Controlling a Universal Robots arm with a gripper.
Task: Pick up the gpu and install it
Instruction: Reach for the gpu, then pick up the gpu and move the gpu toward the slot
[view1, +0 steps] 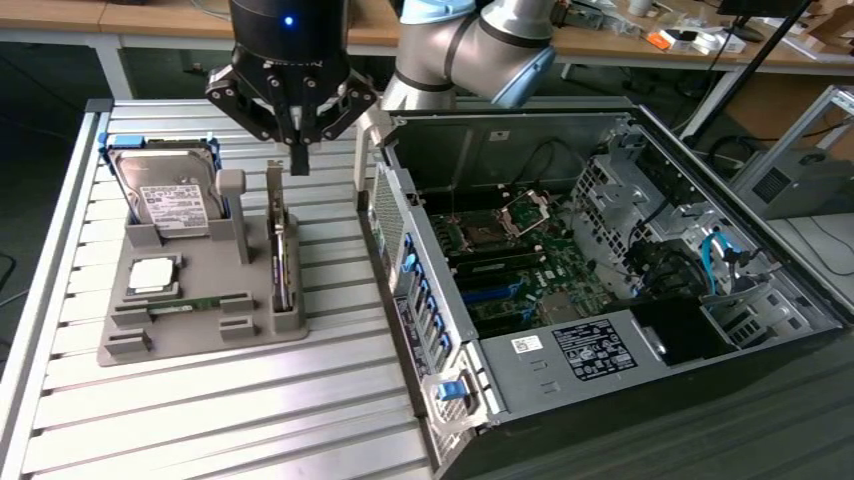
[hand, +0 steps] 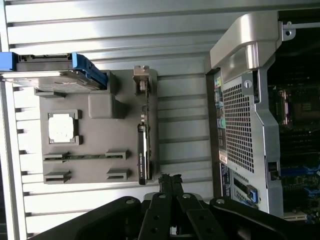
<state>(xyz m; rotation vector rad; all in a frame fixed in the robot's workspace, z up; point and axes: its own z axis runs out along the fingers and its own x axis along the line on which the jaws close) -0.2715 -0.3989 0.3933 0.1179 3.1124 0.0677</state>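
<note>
The gpu (view1: 279, 245) stands on edge in a slot of the grey holder tray (view1: 200, 340), a thin dark card with a silver bracket at its far end. In the wrist view the gpu (hand: 144, 135) runs along the tray's side nearest the computer case. My gripper (view1: 299, 160) hangs high beside the card's near end, fingers pressed together, shut on nothing. From the wrist camera the gripper (hand: 171, 180) tips sit just off the card's end.
The tray also holds a silver hard drive (view1: 167, 195) in a blue frame, a processor chip (view1: 151, 275) and a memory stick (view1: 187, 303). The open computer case (view1: 587, 270) lies at the exterior view's right, motherboard exposed. Everything rests on a slatted metal table (view1: 267, 420).
</note>
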